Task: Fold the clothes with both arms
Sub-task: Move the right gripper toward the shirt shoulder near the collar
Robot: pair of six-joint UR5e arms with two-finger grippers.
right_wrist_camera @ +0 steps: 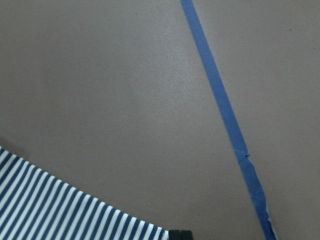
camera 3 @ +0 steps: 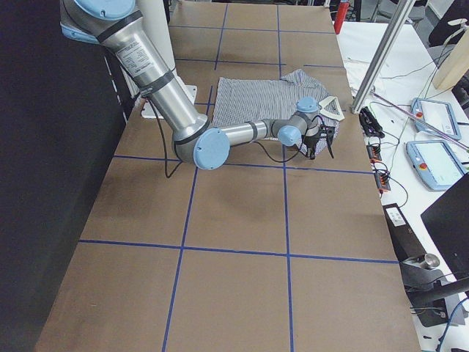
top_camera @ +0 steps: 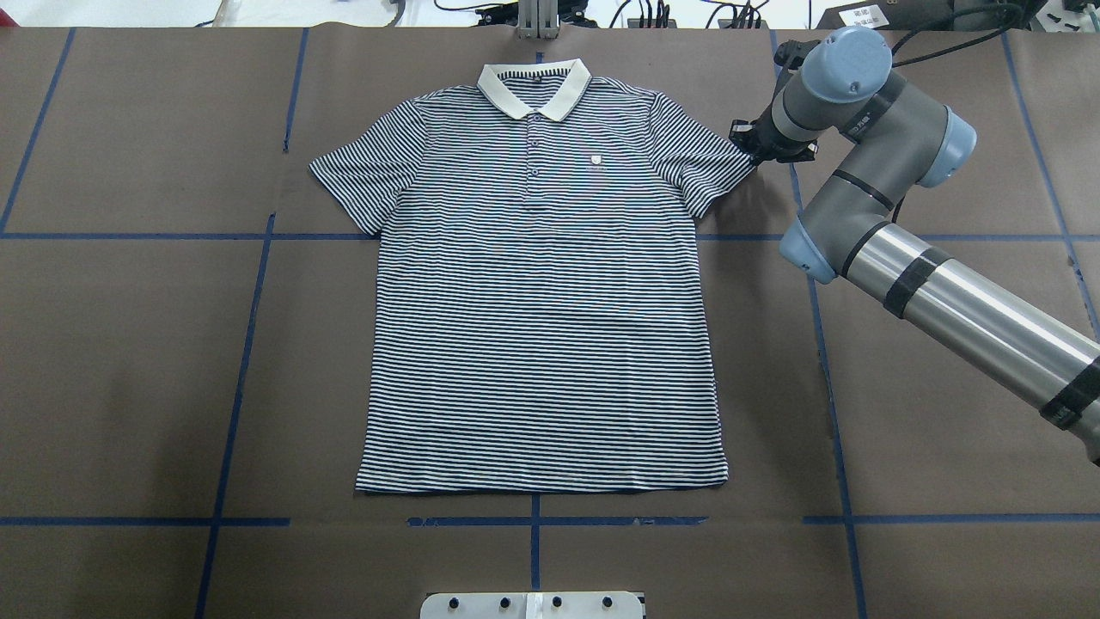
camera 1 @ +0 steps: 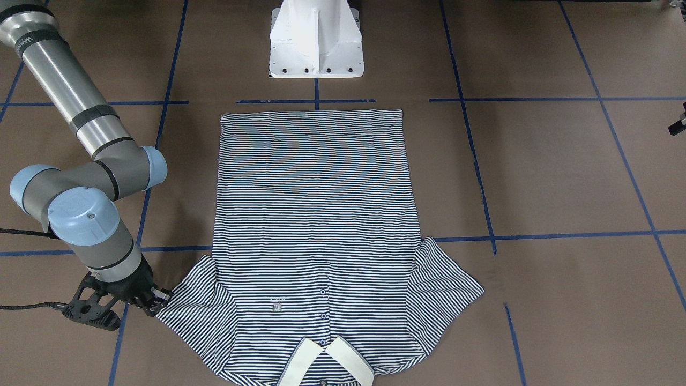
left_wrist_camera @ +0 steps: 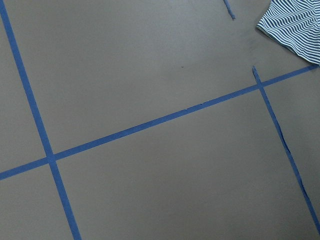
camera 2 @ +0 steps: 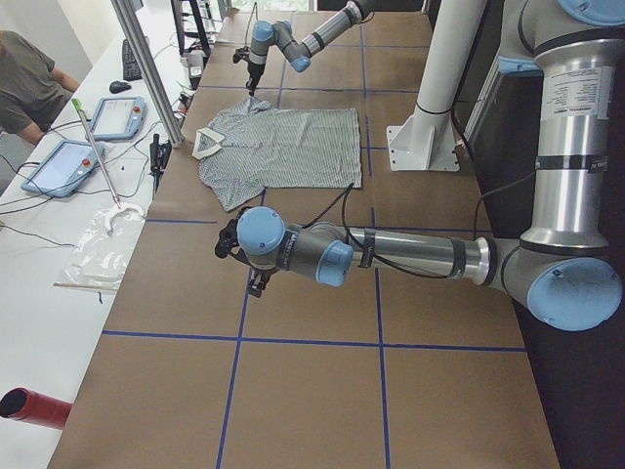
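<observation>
The striped polo shirt (top_camera: 541, 301) lies flat and face up on the brown table, its cream collar (top_camera: 534, 90) at the far side from the robot base. My right gripper (top_camera: 749, 146) is low at the outer edge of the shirt's sleeve (top_camera: 700, 159). In the front-facing view it (camera 1: 158, 301) sits at the sleeve's tip. The right wrist view shows its fingertips (right_wrist_camera: 180, 235) closed together, touching the striped edge (right_wrist_camera: 60, 205). My left gripper (camera 2: 256, 283) hovers over bare table beyond the other sleeve (left_wrist_camera: 295, 25); I cannot tell whether it is open or shut.
The white pedestal base (camera 1: 316, 43) stands at the table's near edge by the shirt's hem. Blue tape lines (top_camera: 249, 344) grid the brown table. An operator (camera 2: 29, 78) and tablets (camera 2: 73, 161) are at a bench past the collar side.
</observation>
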